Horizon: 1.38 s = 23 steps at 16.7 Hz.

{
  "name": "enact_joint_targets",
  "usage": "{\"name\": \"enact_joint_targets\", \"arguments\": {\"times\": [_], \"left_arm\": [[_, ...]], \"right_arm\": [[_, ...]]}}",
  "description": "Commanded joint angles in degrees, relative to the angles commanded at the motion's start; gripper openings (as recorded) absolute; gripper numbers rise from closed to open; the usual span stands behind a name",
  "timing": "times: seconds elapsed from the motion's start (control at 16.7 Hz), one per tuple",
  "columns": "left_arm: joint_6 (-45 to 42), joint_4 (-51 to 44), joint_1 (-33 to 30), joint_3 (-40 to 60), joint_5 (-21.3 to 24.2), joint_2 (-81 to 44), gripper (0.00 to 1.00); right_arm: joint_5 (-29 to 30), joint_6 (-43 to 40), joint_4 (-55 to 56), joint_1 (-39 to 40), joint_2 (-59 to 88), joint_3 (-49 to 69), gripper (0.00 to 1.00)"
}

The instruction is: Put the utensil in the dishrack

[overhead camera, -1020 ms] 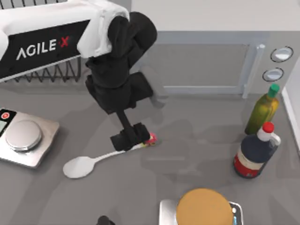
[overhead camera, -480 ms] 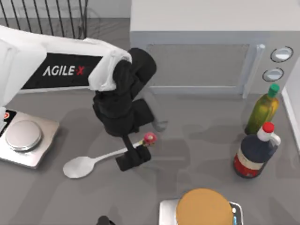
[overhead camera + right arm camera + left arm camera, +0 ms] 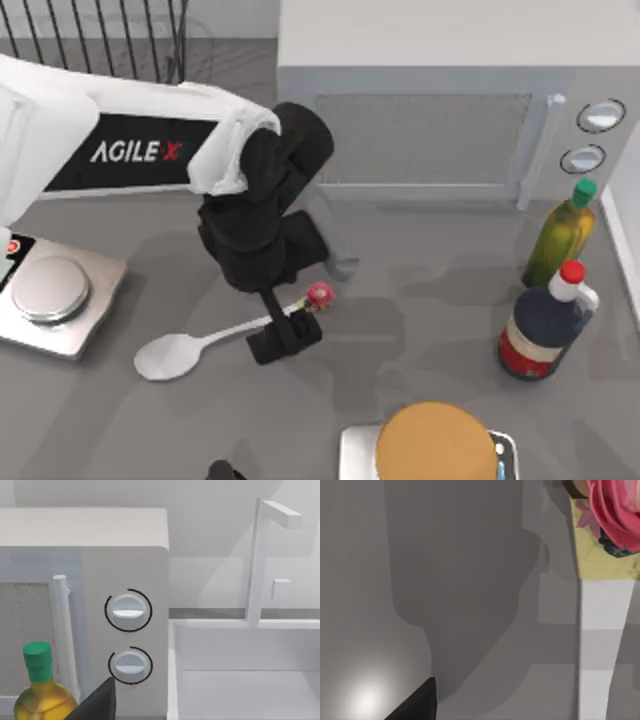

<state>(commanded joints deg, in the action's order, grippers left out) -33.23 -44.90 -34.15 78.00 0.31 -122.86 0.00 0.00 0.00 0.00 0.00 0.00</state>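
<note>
Nearest the front edge of the table, a round tan disc [image 3: 436, 441] sat on a grey device, and just behind it the utensil [image 3: 200, 346] lay flat on the grey tabletop [image 3: 400, 310]: a slim white spoon, its oval bowl toward the table's left and its handle running up to the right, ending in a small pink-red rosette on a yellow base. At the left wrist camera that ornament [image 3: 612, 515] showed as layered pink petals above the pale yellow end of the flat white handle. Over the handle, just short of the ornament, stood the left gripper [image 3: 285, 336], its black fingers down at the spoon; whether they pinched the handle I could not tell. Farther left rested a kitchen scale [image 3: 55, 300], and at the right a dark bottle [image 3: 545, 325] with a green-capped oil bottle [image 3: 562, 232] behind it. Beyond these sat the grey microwave [image 3: 450, 100], and in the far left corner the dishrack [image 3: 100, 40] raised its thin black bars, well apart from the spoon.
</note>
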Motion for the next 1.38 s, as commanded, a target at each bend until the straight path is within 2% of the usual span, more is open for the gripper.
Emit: {"name": "enact_joint_targets", "arguments": {"times": [0.54, 1.02, 1.2, 1.38], "left_arm": [[0.0, 0.0, 0.0, 0.0, 0.0, 0.0, 0.02], [0.0, 0.0, 0.0, 0.0, 0.0, 0.0, 0.00], [0.2, -3.0, -0.1, 1.5, 1.0, 3.0, 0.00], [0.1, -8.8, -0.3, 7.1, 1.0, 3.1, 0.00]], "right_arm": [[0.0, 0.0, 0.0, 0.0, 0.0, 0.0, 1.00], [0.0, 0.0, 0.0, 0.0, 0.0, 0.0, 1.00], [0.0, 0.0, 0.0, 0.0, 0.0, 0.0, 1.00], [0.0, 0.0, 0.0, 0.0, 0.0, 0.0, 1.00]]}}
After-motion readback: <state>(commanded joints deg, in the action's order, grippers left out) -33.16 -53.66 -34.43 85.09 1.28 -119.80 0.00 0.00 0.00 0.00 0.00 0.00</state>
